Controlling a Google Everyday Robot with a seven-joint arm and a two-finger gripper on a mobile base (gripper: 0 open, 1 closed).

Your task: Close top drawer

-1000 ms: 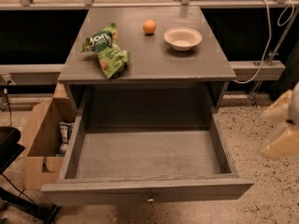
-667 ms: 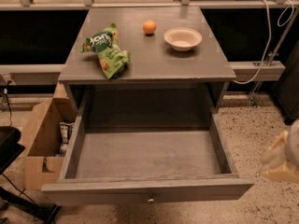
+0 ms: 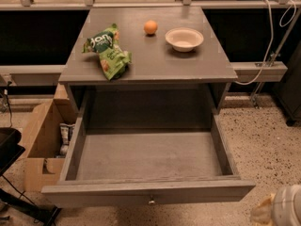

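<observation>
Grey top drawer (image 3: 117, 193) stands wide open — bring the gripper (image 3: 278, 212), low at right, open or closed I cannot tell, squarely against its front near the knob (image 3: 151, 202).

1. Top drawer (image 3: 146, 189): plain grey, no pattern.
2. Chip bag (image 3: 107, 51): green, white lettering.
3. Fruit (image 3: 150, 27): orange. Bowl (image 3: 184, 38): cream.
4. Floor (image 3: 268, 140): beige, dark-speckled.
5. Cardboard box (image 3: 40, 135): brown.
6. Gripper (image 3: 275, 212), bottom right corner: white, pale yellow.
</observation>
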